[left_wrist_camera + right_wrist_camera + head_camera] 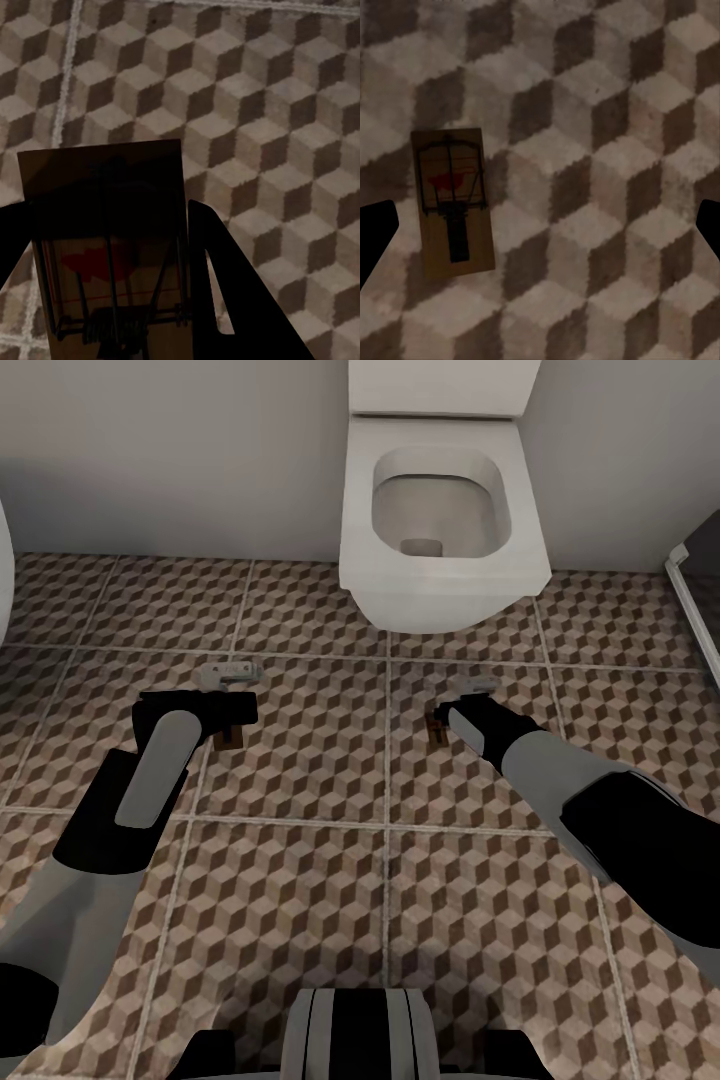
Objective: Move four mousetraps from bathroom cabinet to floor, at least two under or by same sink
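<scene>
Mousetraps show at both grippers, low over the bathroom floor [380, 790] in front of a white toilet [440, 510] whose open bowl looks empty. The left gripper [232, 712] is clamped on one mousetrap [112, 247]: the board sits between the two dark fingers [225, 300], its long axis running along them. The right gripper [447, 715] is spread wide with nothing held; a second mousetrap [453, 202] lies flat on the tiles near one fingertip, apart from both.
</scene>
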`<state>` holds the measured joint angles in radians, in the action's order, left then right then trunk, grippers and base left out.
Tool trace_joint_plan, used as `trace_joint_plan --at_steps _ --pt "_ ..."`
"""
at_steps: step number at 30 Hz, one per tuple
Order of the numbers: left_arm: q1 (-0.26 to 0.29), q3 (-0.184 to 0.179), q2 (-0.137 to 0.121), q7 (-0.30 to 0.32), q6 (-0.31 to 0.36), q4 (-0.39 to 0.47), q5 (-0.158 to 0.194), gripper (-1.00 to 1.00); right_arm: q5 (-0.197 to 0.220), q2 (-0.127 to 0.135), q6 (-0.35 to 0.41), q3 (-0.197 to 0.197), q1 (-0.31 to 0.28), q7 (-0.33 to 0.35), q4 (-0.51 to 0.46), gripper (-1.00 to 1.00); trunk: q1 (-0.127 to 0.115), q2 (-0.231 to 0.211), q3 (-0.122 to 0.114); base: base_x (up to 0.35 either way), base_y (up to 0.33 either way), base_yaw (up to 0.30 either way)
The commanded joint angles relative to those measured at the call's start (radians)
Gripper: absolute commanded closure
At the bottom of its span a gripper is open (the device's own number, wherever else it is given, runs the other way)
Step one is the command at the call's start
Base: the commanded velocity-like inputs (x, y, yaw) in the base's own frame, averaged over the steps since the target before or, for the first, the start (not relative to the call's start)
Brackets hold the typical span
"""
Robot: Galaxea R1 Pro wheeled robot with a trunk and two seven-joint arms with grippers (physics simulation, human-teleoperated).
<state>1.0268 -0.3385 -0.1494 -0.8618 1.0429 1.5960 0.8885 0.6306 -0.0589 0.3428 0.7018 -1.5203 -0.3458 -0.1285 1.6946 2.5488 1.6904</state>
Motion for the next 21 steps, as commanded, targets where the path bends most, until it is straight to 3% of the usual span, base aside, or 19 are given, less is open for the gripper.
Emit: trace_joint_plan --at_steps 1,12,21 --pt "0.001 -0.002 -0.001 -0.010 0.004 0.001 0.006 1.00 0.008 0.000 0.006 0.008 -0.001 -0.005 -0.002 -1.00 0.000 0.000 0.001 0.000 -0.001 0.000" --pt "0.001 -0.002 -0.001 -0.011 0.004 -0.001 0.006 1.00 0.006 0.009 0.005 0.008 -0.003 -0.005 -0.001 -1.00 0.000 0.000 0.001 0.000 0.000 0.000" --pt "0.001 -0.003 0.006 -0.012 0.004 -0.001 0.005 1.00 0.006 0.041 0.008 0.007 -0.003 -0.005 -0.001 -1.00 0.000 0.000 0.001 0.000 -0.055 0.000"
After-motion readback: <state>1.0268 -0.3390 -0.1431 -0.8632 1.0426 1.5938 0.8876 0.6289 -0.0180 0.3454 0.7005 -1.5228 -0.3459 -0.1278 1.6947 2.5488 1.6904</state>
